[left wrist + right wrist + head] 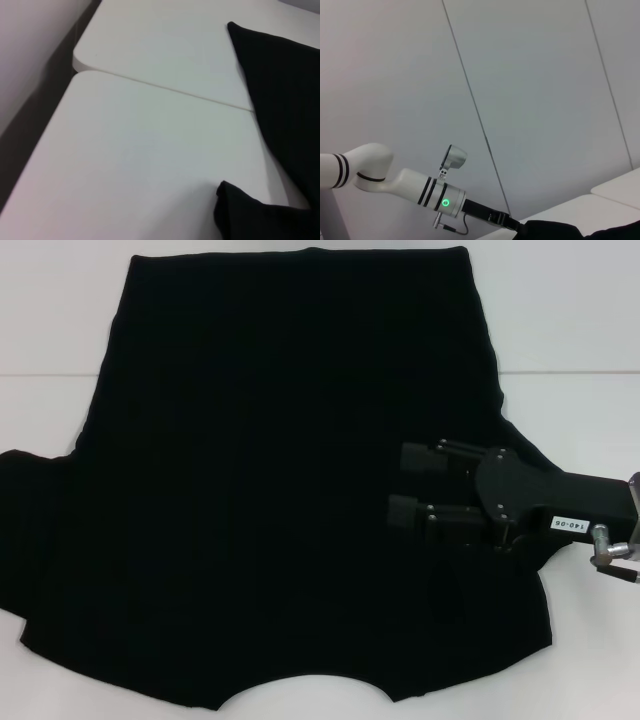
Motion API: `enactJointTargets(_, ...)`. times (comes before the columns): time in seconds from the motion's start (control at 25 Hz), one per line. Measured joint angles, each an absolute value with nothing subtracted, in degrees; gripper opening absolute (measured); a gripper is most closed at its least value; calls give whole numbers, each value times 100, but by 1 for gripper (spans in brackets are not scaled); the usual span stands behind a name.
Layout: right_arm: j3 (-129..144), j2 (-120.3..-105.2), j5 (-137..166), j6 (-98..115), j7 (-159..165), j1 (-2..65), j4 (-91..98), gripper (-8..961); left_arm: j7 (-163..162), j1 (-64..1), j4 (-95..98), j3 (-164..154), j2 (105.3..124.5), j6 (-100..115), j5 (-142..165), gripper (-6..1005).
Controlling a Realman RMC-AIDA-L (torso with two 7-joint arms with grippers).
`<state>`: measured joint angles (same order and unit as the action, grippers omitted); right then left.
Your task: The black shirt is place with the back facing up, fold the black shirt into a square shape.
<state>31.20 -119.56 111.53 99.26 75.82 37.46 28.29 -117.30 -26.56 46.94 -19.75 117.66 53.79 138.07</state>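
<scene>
Black shirt [280, 490] lies spread flat under the right gripper [408, 485], whose 2 fingers [420, 459] stand apart, holding nothing, over the cloth's right side. Outward, white table [580, 300] borders the fabric; left arm [405, 185] sits well off to the side, its gripper unseen.

**Black shirt spread flat, right side tucked in**

The black shirt [270, 500] lies spread across the white surface, plain matte fabric, no print. Its straight hem sits at the far edge, its curved neckline at the near edge. The left sleeve fans outward; on the right, I can't make out a sleeve.
</scene>
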Motion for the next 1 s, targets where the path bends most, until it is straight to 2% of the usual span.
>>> enactJointTargets(1.0,3121,-11952,11042,9888,7628,3761,2742,885,-11595,-2979,4588,-2130,11688,4975,13807,41)
